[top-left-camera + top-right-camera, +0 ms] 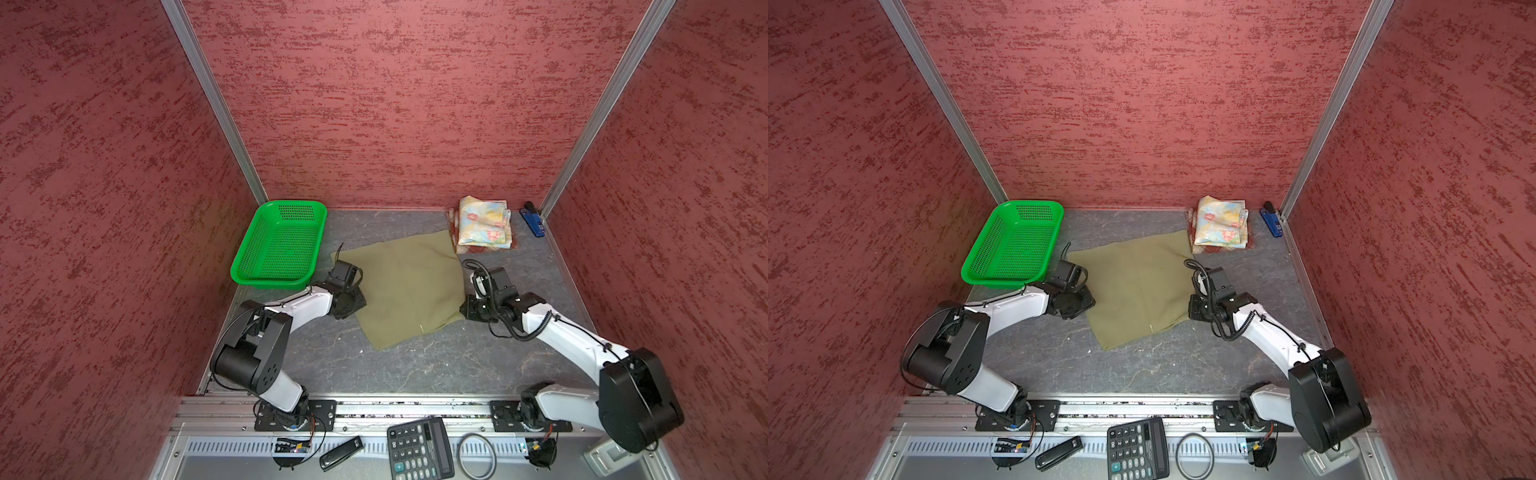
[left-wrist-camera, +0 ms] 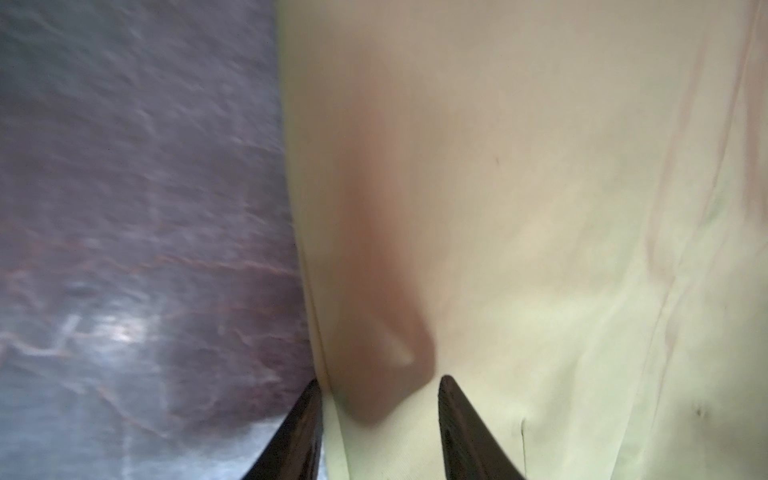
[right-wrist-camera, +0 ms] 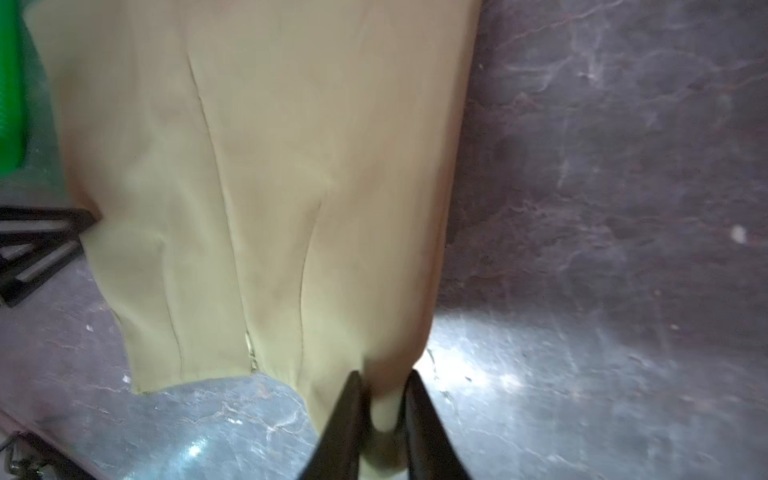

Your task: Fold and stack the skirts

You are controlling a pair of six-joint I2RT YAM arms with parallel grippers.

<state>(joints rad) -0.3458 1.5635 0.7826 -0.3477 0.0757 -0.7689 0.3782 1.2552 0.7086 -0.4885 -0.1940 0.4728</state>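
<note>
Left hand (image 2: 381, 380): part open, straddling the olive skirt (image 1: 407, 286) at its left edge.
Right hand (image 3: 384, 376): narrow gap around its near-right corner; grip unclear.
Skirt position: flat, middle of the surface (image 1: 415, 370); long axis near-to-far, narrower end nearest.

Skirt (image 1: 409, 286) between basket (image 1: 266, 285) and, seemingly, skirt stack (image 1: 484, 226)
</note>
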